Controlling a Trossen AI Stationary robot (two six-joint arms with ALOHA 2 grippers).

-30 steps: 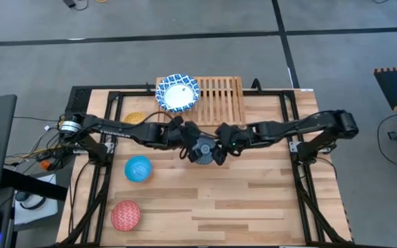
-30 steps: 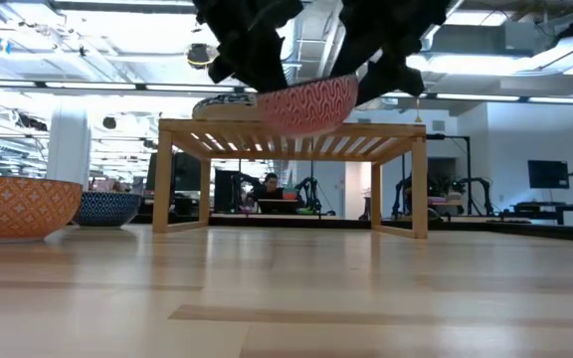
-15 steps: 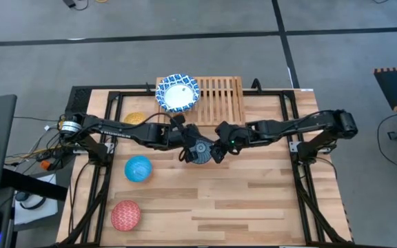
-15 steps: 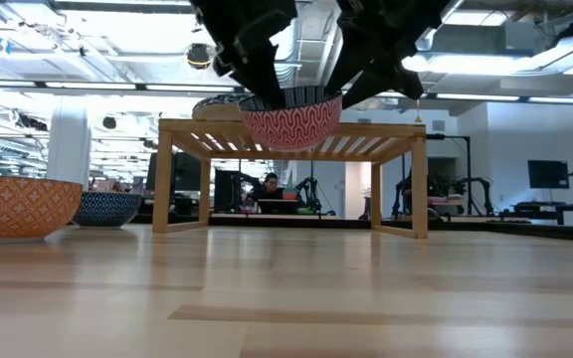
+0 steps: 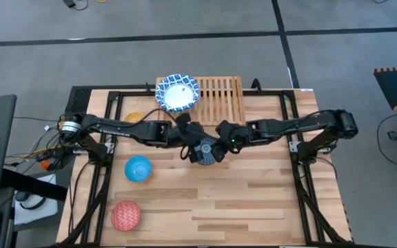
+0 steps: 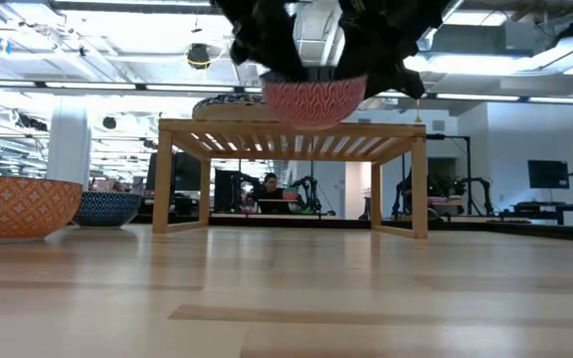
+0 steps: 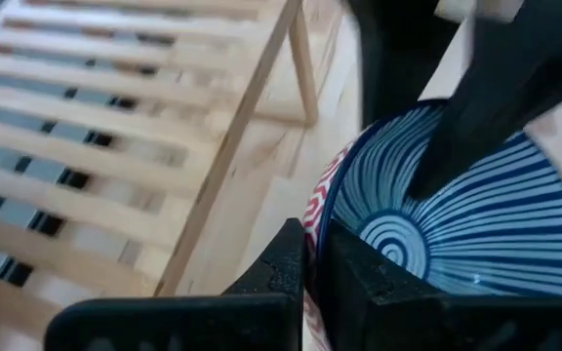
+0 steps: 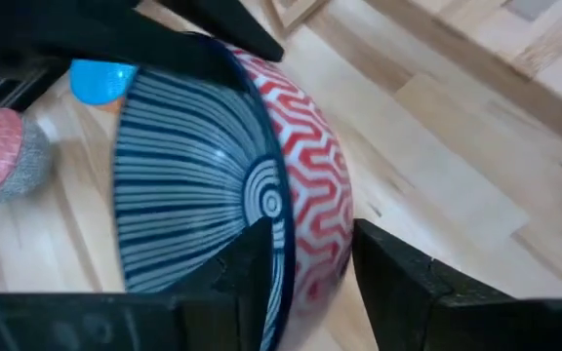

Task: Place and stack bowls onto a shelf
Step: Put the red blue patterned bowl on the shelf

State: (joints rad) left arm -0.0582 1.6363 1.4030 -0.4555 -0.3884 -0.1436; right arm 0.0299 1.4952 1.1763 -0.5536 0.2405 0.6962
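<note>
Holding the red-patterned bowl (image 5: pixel 203 150) aloft at frame centre in the high view, just below the shelf (image 5: pixel 218 98), which sits at upper centre of the table (image 5: pixel 253 200). Left gripper (image 7: pixel 310 278) pinching the rim with fingers fully closed, one inside the blue-striped interior, one outside. Right gripper (image 8: pixel 305 263) straddling the opposite rim, fingers partly closed around it, one inside, one against the red zigzag wall; judging only the left as gripping. In the low view, bowl (image 6: pixel 313 97) hanging upright, its base about level with the slatted top and overlapping the front edge; cannot tell how far in front. Shelf lying up-frame from the bowl in the high view, so coming move likely going straight toward the slats. White blue-rimmed bowl (image 5: pixel 178 93) already occupying the shelf's left end; bare slats to its right lying nearer the right arm. Yellow bowl (image 5: pixel 134 118), light blue bowl (image 5: pixel 138 168) and another red bowl (image 5: pixel 125 214) waiting at left of table.
</note>
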